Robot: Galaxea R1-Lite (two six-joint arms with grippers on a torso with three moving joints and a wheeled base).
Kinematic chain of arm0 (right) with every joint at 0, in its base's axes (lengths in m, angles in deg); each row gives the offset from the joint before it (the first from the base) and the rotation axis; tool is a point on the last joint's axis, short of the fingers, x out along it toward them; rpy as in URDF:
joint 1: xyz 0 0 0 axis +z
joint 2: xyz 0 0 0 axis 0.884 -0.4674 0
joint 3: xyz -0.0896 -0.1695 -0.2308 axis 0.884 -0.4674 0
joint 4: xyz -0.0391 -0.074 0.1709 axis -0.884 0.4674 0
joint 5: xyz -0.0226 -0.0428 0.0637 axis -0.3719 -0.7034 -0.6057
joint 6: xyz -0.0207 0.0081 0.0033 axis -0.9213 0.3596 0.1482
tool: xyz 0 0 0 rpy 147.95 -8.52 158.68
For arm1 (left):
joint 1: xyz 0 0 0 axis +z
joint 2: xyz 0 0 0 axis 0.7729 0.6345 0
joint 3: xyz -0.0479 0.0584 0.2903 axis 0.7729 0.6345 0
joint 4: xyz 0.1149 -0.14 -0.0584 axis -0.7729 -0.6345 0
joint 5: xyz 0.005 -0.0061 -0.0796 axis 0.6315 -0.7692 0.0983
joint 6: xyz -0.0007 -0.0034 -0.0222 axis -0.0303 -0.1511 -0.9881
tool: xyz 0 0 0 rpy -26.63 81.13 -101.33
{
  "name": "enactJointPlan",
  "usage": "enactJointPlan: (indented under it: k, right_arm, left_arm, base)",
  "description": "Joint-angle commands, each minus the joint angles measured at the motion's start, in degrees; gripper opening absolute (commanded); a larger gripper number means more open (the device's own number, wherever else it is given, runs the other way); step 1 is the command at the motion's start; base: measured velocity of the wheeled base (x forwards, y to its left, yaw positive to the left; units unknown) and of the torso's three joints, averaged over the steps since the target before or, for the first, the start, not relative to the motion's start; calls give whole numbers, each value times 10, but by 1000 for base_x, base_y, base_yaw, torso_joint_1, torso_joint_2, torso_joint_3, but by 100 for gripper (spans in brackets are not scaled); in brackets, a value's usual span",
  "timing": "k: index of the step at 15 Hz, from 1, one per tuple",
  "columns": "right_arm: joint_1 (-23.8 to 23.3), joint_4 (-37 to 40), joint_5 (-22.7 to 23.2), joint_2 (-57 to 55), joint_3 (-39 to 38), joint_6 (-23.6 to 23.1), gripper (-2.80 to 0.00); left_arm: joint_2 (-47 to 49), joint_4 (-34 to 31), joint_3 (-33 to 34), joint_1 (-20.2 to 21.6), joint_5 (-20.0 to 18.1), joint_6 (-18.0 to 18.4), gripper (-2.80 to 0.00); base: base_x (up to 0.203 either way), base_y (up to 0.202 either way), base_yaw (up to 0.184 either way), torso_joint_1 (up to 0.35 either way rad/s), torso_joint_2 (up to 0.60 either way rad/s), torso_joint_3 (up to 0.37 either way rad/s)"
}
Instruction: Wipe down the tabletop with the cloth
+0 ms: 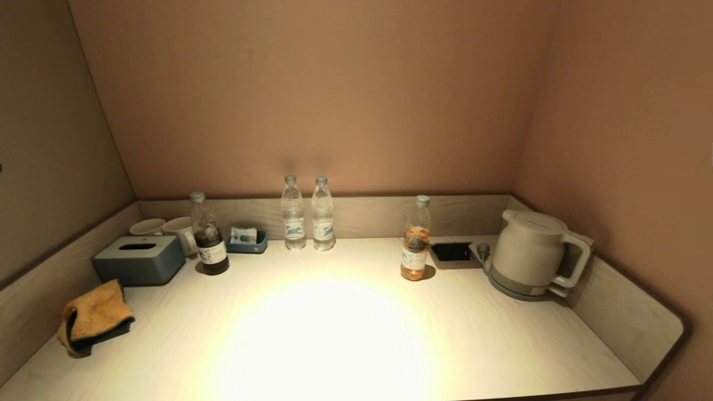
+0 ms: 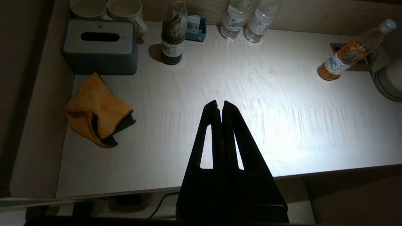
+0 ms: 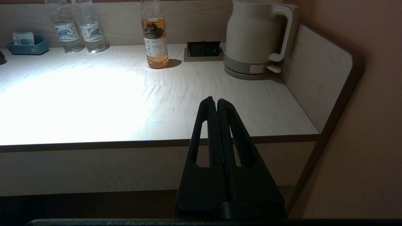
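Note:
An orange cloth with a dark underside (image 1: 94, 318) lies crumpled at the left of the pale tabletop (image 1: 345, 334), in front of the tissue box. It also shows in the left wrist view (image 2: 97, 110). My left gripper (image 2: 220, 105) is shut and empty, held above the table's front part, well to the right of the cloth. My right gripper (image 3: 216, 101) is shut and empty, held off the table's front edge near the right side. Neither arm shows in the head view.
Along the back stand a grey-blue tissue box (image 1: 139, 259), two mugs (image 1: 164, 228), a dark-drink bottle (image 1: 209, 236), a small blue tray (image 1: 246, 240), two water bottles (image 1: 307, 214), an orange-drink bottle (image 1: 416, 240), a socket recess (image 1: 451, 252) and a white kettle (image 1: 532, 252). Raised side panels border the table.

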Motion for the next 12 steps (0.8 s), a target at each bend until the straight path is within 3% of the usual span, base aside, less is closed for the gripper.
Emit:
enactJointPlan:
  k: [1, 4, 7, 10, 12]
  right_arm:
    - [0, 0, 0, 0, 0, 0, -280]
    - [0, 0, 0, 0, 0, 0, -280]
    - [0, -1, 0, 0, 0, 0, -280]
    - [0, 0, 0, 0, 0, 0, -280]
    - [0, -1, 0, 0, 0, 0, -280]
  left_arm:
    - [-116, -2, 44, 0, 5, -3, -280]
    - [-207, -1, 94, 0, 50, -4, -280]
    - [-273, 24, 144, 2, 167, -12, -280]
    - [-335, 153, 245, 2, 269, -21, -280]
    - [-398, 231, 321, -7, 307, -11, -280]
  base:
    - [0, 0, 0, 0, 0, 0]
    - [0, 0, 0, 0, 0, 0]
    - [0, 0, 0, 0, 0, 0]
    - [0, 0, 0, 0, 0, 0]
    - [0, 0, 0, 0, 0, 0]
